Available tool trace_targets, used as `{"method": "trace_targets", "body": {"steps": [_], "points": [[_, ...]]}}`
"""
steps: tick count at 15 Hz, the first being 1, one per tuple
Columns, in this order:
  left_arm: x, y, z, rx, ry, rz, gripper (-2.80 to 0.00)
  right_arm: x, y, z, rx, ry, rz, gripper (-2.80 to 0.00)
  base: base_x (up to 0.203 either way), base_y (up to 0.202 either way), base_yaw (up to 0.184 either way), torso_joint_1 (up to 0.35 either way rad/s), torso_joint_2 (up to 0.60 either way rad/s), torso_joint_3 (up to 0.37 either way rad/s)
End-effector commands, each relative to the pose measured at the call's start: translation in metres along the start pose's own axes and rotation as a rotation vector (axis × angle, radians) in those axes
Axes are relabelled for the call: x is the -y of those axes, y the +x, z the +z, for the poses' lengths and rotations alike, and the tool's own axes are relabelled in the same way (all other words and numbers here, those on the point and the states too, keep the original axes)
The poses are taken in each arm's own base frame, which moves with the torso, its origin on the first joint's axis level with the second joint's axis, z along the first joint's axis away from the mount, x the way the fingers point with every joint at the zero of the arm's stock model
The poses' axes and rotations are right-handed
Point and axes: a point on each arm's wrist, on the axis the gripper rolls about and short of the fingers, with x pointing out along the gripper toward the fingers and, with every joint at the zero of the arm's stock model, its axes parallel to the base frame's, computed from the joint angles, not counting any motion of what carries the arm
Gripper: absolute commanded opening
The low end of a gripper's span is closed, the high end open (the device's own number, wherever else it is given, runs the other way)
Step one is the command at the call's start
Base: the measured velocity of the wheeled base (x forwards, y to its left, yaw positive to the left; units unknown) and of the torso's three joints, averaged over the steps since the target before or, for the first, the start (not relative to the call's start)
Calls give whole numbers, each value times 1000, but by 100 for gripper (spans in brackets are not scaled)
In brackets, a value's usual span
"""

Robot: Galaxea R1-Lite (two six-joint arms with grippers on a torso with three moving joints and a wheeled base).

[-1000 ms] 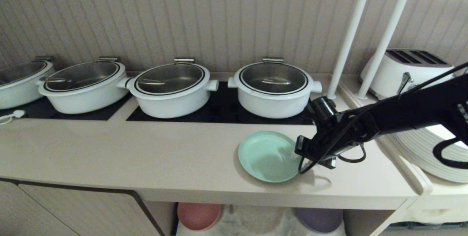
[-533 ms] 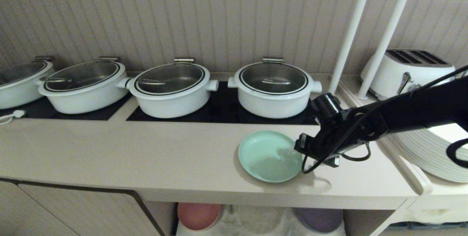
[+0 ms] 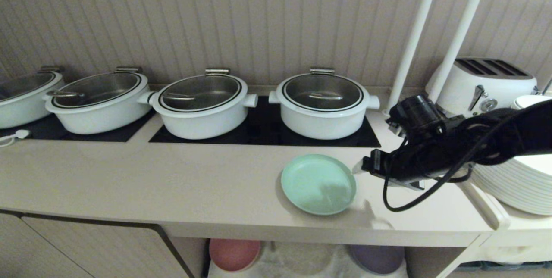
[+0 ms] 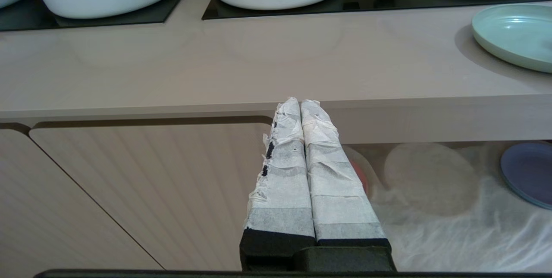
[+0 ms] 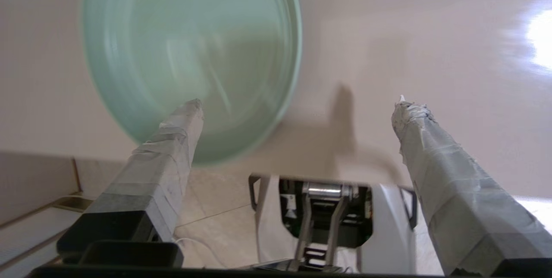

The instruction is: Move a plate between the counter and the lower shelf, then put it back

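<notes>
Your plate lies flat on the surface, just beside the right pincer, whose fingers stand spread wide and empty, clear of the rim. It looks light, stiff and smooth, likely slippery; take it by the low upturned rim nearest the pincer. The left pincer hangs clenched below the surface edge.

The right arm is matte black, with a round black cylinder at its wrist and a thin black cable looping beneath. Each gripper has two long tapering fingers wrapped in wrinkled grey-white tape on black bases: right gripper, left gripper. The left tape is frayed, showing black.
</notes>
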Motion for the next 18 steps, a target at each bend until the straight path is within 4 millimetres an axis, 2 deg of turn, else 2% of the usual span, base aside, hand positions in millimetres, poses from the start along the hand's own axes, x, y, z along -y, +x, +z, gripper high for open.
{"method": "trace_targets", "body": {"steps": [1,6,7,11,14,18], "points": [[0,0,0,1,0,0,-280,4,-33,-2,56,-15,30,0,0,0,0,0,0,0],[0,0,0,1,0,0,-280,28,-63,-7,86,-68,59,0,0,0,0,0,0,0],[0,0,0,1,0,0,-280,33,-69,-8,91,-61,68,-280,0,0,0,0,0,0],[0,0,0,1,0,0,-280,46,-97,-11,165,-119,65,-280,0,0,0,0,0,0],[0,0,0,1,0,0,-280,48,-128,-16,261,-139,77,-280,0,0,0,0,0,0],[0,0,0,1,0,0,-280,54,-178,-41,419,-153,66,-280,0,0,0,0,0,0]]}}
